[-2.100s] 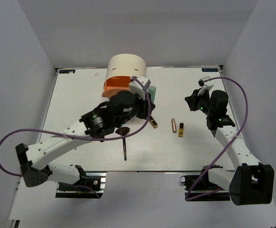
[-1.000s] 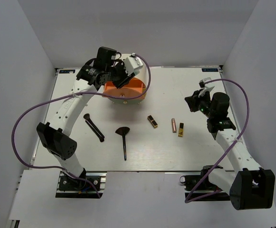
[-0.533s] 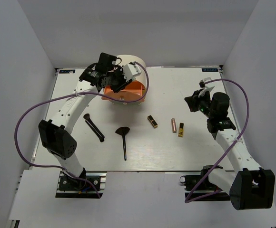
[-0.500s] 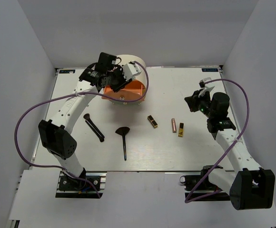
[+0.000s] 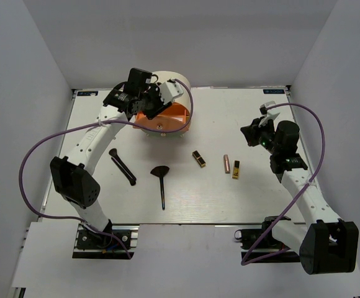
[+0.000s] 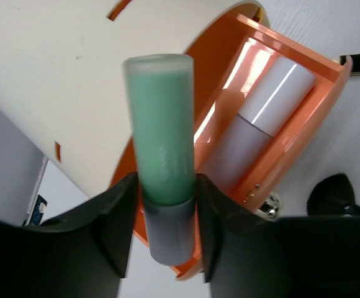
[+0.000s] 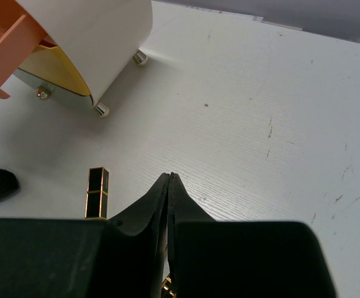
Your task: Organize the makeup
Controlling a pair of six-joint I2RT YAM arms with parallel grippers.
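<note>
From above, you see the left gripper raised at the back of the table, over the open orange drawer of the round box; what it carries is hard to make out from here. On the tabletop lie a stick brush to the left, a fan brush just beside it towards the middle, then a lipstick, a rose-gold tube and a second lipstick in a loose row to the right, none of them touching. The right gripper hangs over the right side of the table, apart from all of them. In the left wrist view, your fingers are clamped on the pale cap end of a green tube, which stands out straight from the grip with the cream wall of the box and the drawer's edge behind it. A white bottle lies inside that drawer along its length. The fan brush's bristles show at the lower right and one lipstick at the far right edge. In the right wrist view, the fingers are pressed together with nothing between them, above bare table. A lipstick lies just left of the fingertips, the fan brush's head peeks in at the left edge, and the box stands at the upper left on small feet, with a yellow drawer showing under the orange one.
</note>
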